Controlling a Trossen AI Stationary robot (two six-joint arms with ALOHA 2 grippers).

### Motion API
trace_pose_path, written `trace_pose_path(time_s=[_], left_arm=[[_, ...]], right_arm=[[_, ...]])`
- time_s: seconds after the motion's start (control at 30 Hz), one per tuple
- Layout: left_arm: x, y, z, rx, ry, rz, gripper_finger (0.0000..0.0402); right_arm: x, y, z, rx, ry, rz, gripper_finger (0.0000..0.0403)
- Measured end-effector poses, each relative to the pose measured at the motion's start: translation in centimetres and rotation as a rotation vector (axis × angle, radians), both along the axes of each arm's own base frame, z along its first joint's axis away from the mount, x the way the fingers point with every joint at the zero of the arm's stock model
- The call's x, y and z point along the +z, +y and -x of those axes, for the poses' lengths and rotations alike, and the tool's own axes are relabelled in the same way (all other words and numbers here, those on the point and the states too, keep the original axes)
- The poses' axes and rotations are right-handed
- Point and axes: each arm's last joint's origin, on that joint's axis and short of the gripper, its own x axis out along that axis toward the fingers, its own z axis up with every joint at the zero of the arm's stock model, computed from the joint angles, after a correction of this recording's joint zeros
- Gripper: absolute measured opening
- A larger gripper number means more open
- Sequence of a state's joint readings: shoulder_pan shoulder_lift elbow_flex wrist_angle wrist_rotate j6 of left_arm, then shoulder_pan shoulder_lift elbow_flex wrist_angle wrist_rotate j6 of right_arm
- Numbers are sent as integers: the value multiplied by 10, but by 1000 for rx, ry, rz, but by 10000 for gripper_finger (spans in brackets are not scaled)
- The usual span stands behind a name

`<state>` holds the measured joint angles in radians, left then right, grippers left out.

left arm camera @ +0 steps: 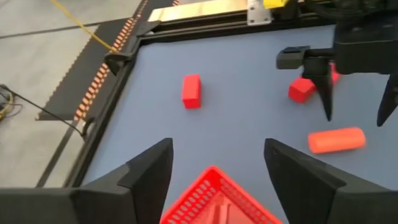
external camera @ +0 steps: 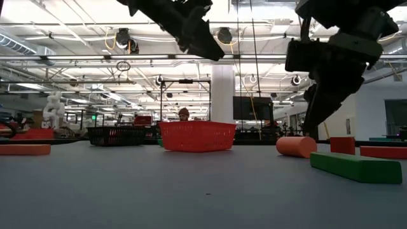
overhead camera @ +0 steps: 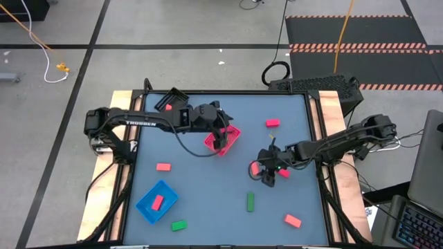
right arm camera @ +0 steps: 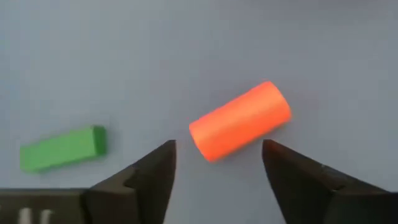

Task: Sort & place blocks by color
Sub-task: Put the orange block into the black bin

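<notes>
My right gripper (overhead camera: 266,171) is open and hangs just above a red-orange cylinder block (right arm camera: 240,121) that lies on its side on the table; the fingers stand on either side of it without touching. A green bar (right arm camera: 61,148) lies close by. My left gripper (left arm camera: 217,149) is open over the pink-red mesh tray (overhead camera: 232,133), holding nothing. Other red blocks (overhead camera: 273,123) (overhead camera: 163,167) (overhead camera: 293,220) (overhead camera: 284,173) and green blocks (overhead camera: 250,202) (overhead camera: 179,225) lie scattered on the table. One red block (overhead camera: 157,202) lies in the blue tray (overhead camera: 147,209), another (overhead camera: 167,107) in the black tray (overhead camera: 176,95).
The pink-red tray (external camera: 197,136) stands mid-table toward the far side, the black tray (external camera: 114,135) at the far left, the blue tray near left. In the low view the cylinder (external camera: 296,146), a red cube (external camera: 342,145) and a green bar (external camera: 356,166) lie close to my right gripper (external camera: 321,111).
</notes>
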<state>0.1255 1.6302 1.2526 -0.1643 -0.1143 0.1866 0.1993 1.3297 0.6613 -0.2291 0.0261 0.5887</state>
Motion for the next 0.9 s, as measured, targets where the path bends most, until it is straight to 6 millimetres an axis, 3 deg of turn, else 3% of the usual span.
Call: trace_pose_path(time_s=[0.13,0.3,0.53,0.9], left_arm=[[-1,-11,-1,-12,4,27,263],[-4,-23,0,-29,35,54,264],[-4,-33,0,-23,37,42,264],[-5,-38,0,-33,55,34,264]], right_arm=[[-6,1,-9,-29,-29,-22,278],[-23,1,-15,-100,17,3,287],[-33,-4,-23,-179,5,2,273],[-32,-9,-21,-222,-16,180,226]])
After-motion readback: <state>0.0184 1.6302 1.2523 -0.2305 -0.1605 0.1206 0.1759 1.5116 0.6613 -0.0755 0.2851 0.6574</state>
